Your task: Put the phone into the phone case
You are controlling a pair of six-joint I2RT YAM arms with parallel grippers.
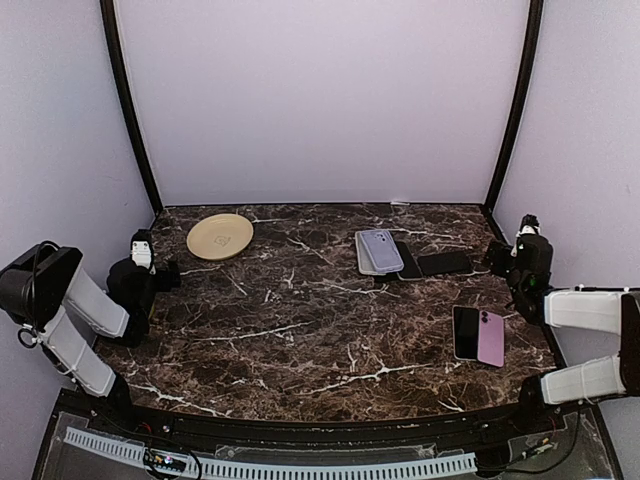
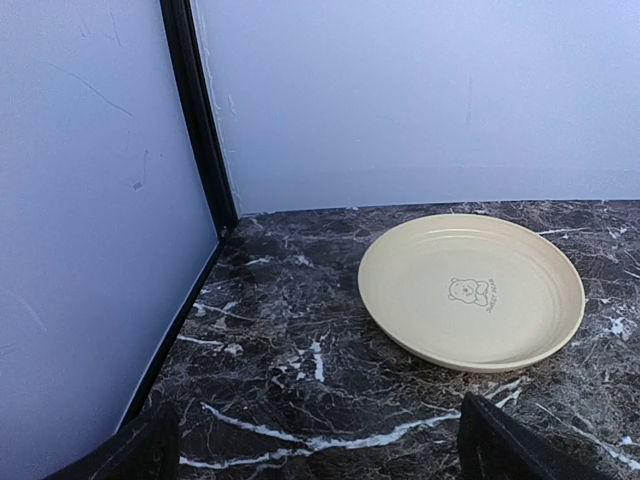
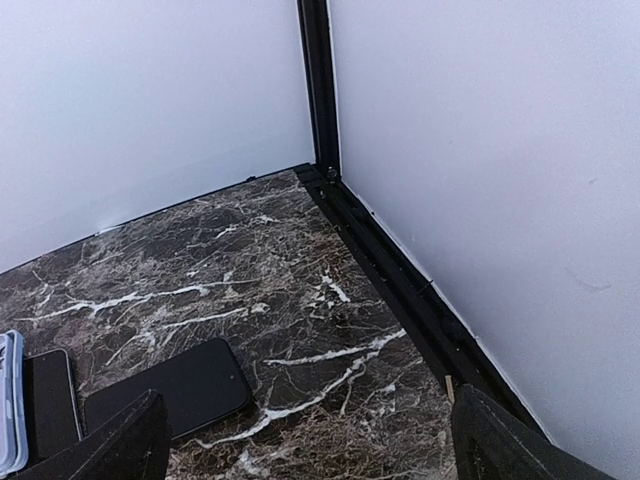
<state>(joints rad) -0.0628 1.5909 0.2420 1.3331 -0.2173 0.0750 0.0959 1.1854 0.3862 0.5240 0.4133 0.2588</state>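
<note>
Left gripper (image 2: pixel 320 445), right gripper (image 3: pixel 315 440) released, fingertips (image 2: pixel 505 450) cropped; phone case (image 3: pixel 7 400) cut by frame edge.

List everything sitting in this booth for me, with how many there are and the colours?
plate: one, cream with a small bear drawing, far left of the table.
phone cases: apparently two stacked, lavender over a paler one, far side, right of centre.
dark phones: two, black, flat just right of the cases.
black-faced phone: one, screen up, near right.
pink phone: one, back up, alongside it.
table: one, dark brown marble, white veins.
left gripper: one, black, open, facing the plate.
right gripper: one, black, open, far right corner.
</note>
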